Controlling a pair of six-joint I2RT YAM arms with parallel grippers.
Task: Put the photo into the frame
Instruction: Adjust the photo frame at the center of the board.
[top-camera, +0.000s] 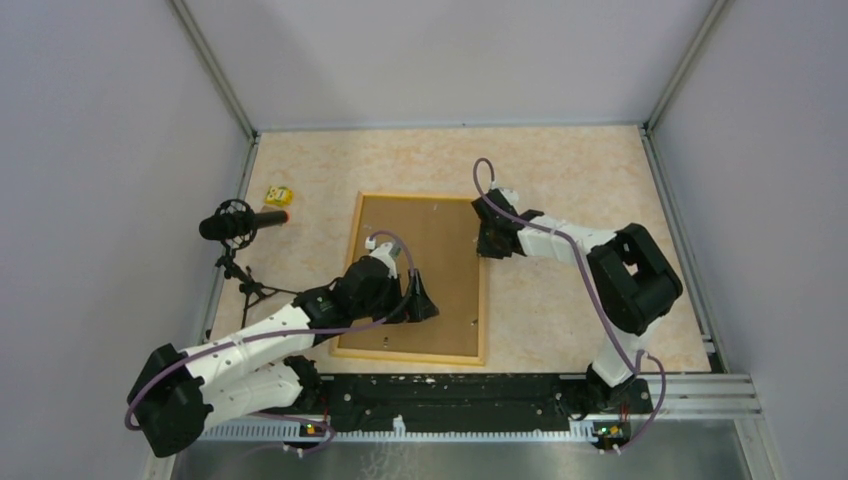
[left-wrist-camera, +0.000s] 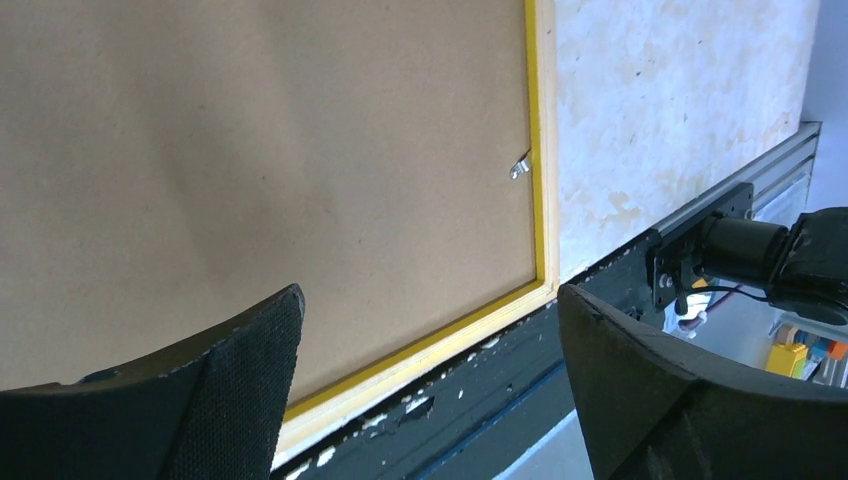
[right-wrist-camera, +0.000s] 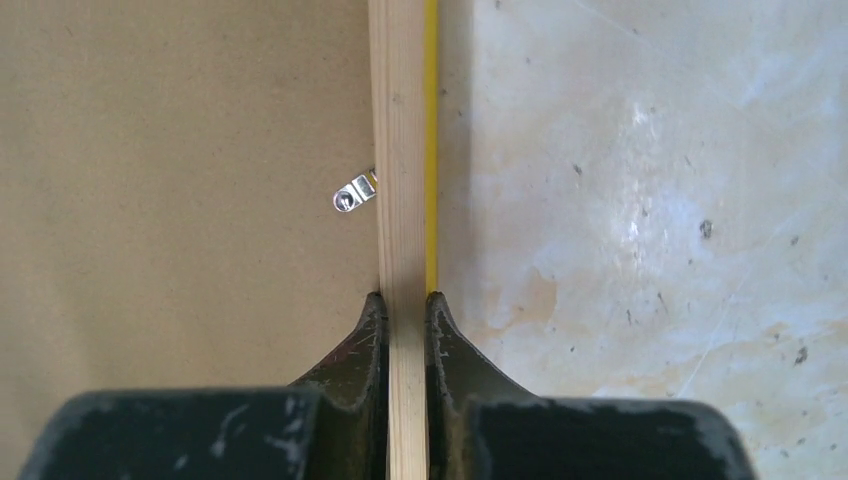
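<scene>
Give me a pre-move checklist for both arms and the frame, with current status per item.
1. Right gripper clamped on the frame: ok, one finger on each side of the right-hand wooden rail.
2. Left gripper free: ok, open above the backing board near the frame's near right corner, holding nothing.
3. Backing board sitting inside the frame: ok, it looks flat within the yellow border.
4. Clip on the right rail: ok, it reaches over the board's edge.
5. Photo located: cannot tell. No view shows it, and the board hides whatever lies under it.
</scene>
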